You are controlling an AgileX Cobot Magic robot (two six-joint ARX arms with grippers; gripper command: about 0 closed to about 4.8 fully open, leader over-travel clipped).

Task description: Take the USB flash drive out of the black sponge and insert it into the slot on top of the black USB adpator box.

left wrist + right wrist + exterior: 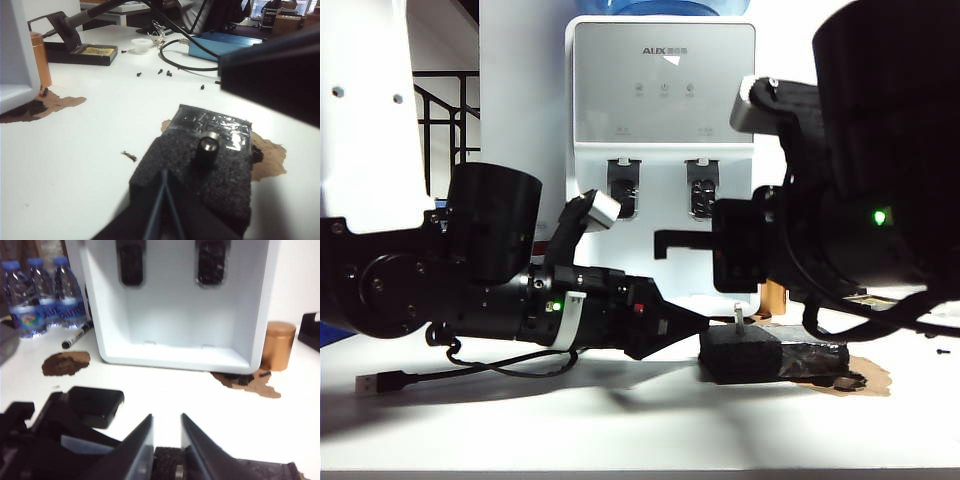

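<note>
The USB flash drive (pixel 208 146) stands upright in the black sponge (pixel 200 175), its silver end poking out just ahead of my left gripper (pixel 162 200), whose fingertips are pressed together with no gap against the foam's near edge, holding nothing. My right gripper (pixel 166 440) hangs directly above, fingers (pixel 137 450) parted with a narrow gap, the stick's tip (pixel 178 471) showing low between them, not yet pinched. I judge the drive light, stiff and slick, so I would pinch its metal sides near the top and pull straight up; the soft foam may lift unless pinned. The black USB adpator box (pixel 97 405) lies beside my right fingers.
</note>
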